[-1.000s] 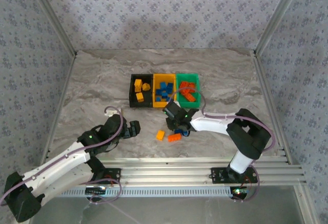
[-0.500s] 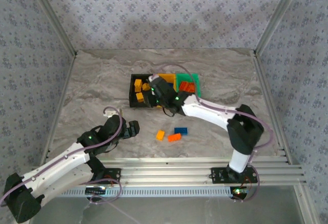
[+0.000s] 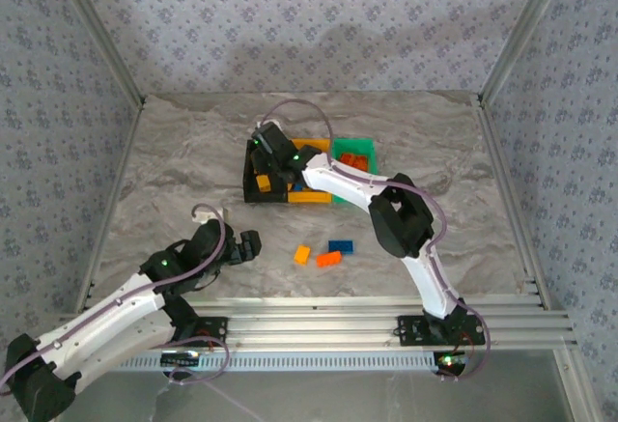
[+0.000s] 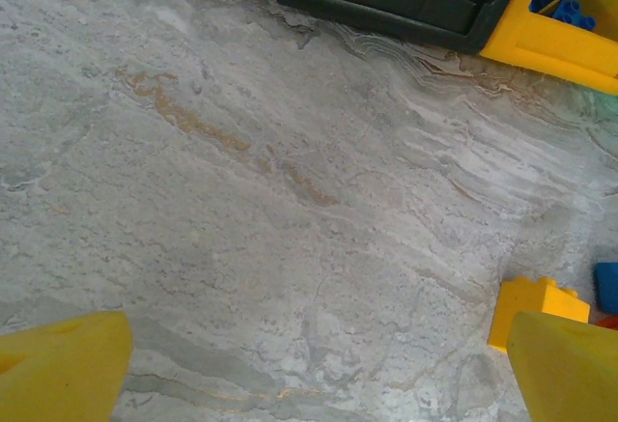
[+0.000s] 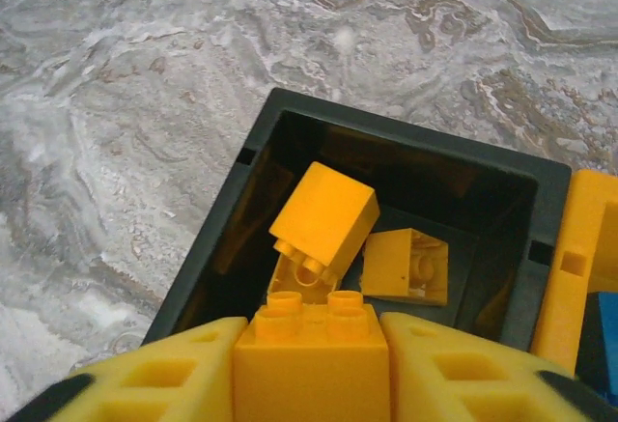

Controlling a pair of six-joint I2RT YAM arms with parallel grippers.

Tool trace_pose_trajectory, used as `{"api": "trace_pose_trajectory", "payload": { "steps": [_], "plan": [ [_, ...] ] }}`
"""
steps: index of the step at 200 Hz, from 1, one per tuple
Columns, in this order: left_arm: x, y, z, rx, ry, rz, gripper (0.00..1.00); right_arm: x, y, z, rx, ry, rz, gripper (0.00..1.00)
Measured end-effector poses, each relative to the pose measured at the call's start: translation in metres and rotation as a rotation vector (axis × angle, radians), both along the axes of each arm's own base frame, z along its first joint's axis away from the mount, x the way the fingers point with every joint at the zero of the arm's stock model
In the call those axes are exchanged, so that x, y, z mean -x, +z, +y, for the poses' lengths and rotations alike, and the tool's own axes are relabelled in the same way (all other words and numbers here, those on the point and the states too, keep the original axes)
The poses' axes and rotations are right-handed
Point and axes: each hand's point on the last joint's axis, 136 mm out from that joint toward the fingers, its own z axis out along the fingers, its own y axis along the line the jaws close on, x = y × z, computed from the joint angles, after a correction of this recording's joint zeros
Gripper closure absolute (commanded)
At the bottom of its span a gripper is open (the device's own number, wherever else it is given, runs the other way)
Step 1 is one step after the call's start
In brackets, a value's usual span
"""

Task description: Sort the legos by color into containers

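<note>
Over the black bin (image 5: 415,132): yellow-orange brick (image 5: 311,364) carried studs-up between the right fingers (image 5: 454,364), above the bin's near edge.
Right fingers: pressed against both flat sides of the brick, no gap to see; starting to open.
Left fingers (image 4: 68,364): spread wide, nothing between them, low over the bare bench (image 4: 241,200).
Handling: probably hard, light, rigid plastic. Smooth walls likely a bit slick under the pads. Best taken across two opposite flat sides, mid-body, never by the studs. Unlikely to break on a short drop, but may bounce or land tilted.
Bin contents: tilted brick (image 5: 323,211) propped on something beneath, flat brick (image 5: 406,266) lying just beside it, both yellow-orange.
Loose pieces: yellow-orange loose brick (image 3: 302,254), red-orange loose brick (image 3: 328,259) and blue loose brick (image 3: 340,245), close together on the bench, well apart from the bins.
Other bins: yellow-orange bin (image 3: 311,195) touching the black one, green bin (image 3: 355,144) next along with red-orange pieces inside.
Hidden: lower half of the held brick cut off at the wrist view's bottom edge.
Hard to make out: the piece under the tilted brick, separate brick or not, cannot tell. From above, right arm lying across the black and yellow-orange bins, so no count possible there.
</note>
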Motion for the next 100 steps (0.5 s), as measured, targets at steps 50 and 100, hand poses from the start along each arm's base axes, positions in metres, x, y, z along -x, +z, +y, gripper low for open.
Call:
{"api": "trace_pose_trajectory", "payload": {
  "steps": [50, 100],
  "plan": [
    [0.003, -0.001, -0.002, 0.008, -0.016, 0.010, 0.00, -0.004, 0.006, -0.004, 0.009, -0.017, -0.028, 0.31],
    [0.003, -0.007, -0.006, -0.019, -0.045, 0.036, 0.00, 0.023, 0.048, -0.036, -0.045, -0.034, -0.079, 0.28]
  ]
}}
